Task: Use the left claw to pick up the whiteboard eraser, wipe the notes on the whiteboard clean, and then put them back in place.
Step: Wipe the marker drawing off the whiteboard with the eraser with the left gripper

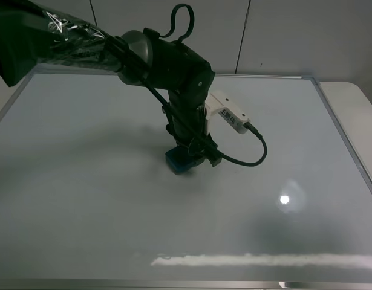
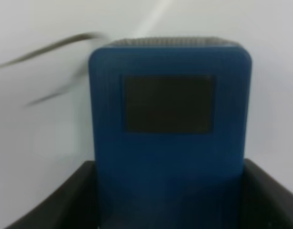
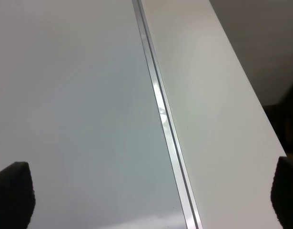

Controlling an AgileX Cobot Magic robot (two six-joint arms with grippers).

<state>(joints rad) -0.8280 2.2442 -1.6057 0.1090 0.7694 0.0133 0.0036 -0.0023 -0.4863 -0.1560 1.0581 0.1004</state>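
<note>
The left claw's (image 2: 167, 210) fingers (image 2: 60, 200) clamp the whiteboard eraser (image 2: 170, 124), which is set down near the middle of the whiteboard (image 1: 83, 181). Just beyond the eraser lie the notes (image 2: 51, 47): slide forward over them, felt flat, pressure even. Well off from the eraser, the right claw's (image 3: 148, 200) fingers gape wide.

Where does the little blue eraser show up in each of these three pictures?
High view: the eraser sits near the middle of the board, under the black arm.
Left wrist view: it fills the centre of the picture, with the board behind it.
Right wrist view: not in it; only the board and its silver frame show.
Shared landmark: the white board, in all three views.
</note>
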